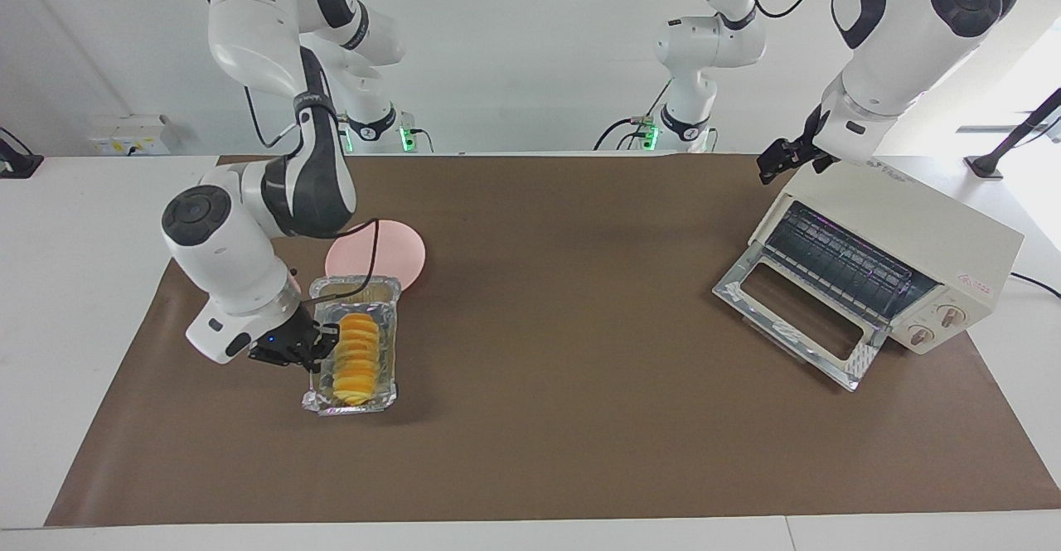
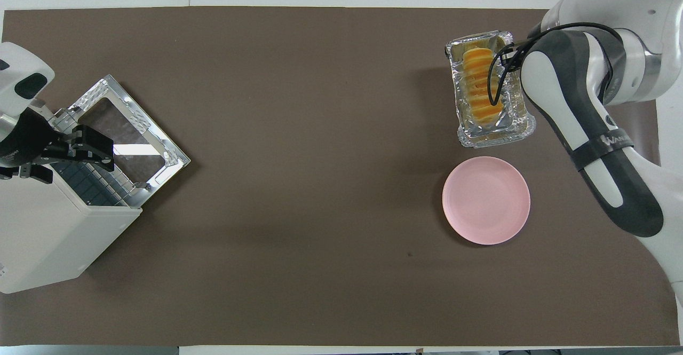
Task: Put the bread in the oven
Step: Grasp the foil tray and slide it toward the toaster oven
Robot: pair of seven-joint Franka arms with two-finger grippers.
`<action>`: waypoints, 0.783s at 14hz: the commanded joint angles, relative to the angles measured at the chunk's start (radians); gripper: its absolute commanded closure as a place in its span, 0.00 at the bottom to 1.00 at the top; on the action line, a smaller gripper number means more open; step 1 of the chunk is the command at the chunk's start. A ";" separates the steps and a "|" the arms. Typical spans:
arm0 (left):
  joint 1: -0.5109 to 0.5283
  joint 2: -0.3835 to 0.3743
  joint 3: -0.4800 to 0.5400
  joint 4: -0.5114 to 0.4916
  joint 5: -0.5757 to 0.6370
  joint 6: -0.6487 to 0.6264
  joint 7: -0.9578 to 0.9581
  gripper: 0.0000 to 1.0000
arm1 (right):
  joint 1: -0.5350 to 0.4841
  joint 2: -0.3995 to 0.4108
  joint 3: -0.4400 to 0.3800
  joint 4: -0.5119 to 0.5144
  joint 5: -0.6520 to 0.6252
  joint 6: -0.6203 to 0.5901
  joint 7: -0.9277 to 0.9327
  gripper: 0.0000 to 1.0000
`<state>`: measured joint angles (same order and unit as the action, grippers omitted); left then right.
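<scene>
The bread (image 1: 358, 356) is a golden ridged loaf that lies in a crinkled silver foil tray (image 1: 390, 337) toward the right arm's end of the table; both also show in the overhead view, the bread (image 2: 479, 85) inside the tray (image 2: 493, 137). My right gripper (image 1: 325, 342) is low at the tray's long wall, beside the bread, and in the overhead view the arm hides it. The cream-white oven (image 1: 912, 232) stands at the left arm's end with its glass door (image 1: 796, 311) dropped open and the wire rack showing. My left gripper (image 1: 779, 161) hangs over the oven's top edge (image 2: 90, 149).
A round pink plate (image 1: 394, 248) lies beside the foil tray, nearer to the robots, and shows in the overhead view too (image 2: 486, 200). Brown paper (image 1: 547, 302) covers the table between tray and oven.
</scene>
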<state>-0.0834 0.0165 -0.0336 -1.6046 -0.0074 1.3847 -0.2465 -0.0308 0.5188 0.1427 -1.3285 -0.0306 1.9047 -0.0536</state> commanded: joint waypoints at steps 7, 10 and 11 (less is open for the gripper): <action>0.007 -0.012 0.000 -0.012 -0.011 0.005 0.004 0.00 | 0.304 -0.069 0.006 -0.006 0.093 -0.044 0.457 1.00; 0.007 -0.012 0.000 -0.012 -0.011 0.005 0.004 0.00 | 0.411 -0.051 0.003 -0.053 0.083 0.020 0.559 1.00; 0.007 -0.012 0.000 -0.012 -0.011 0.005 0.004 0.00 | 0.428 -0.046 0.003 -0.098 0.081 0.083 0.583 1.00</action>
<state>-0.0834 0.0165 -0.0336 -1.6046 -0.0074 1.3847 -0.2465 0.3658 0.4669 0.1510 -1.3549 0.0344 1.8927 0.4817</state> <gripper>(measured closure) 0.000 0.982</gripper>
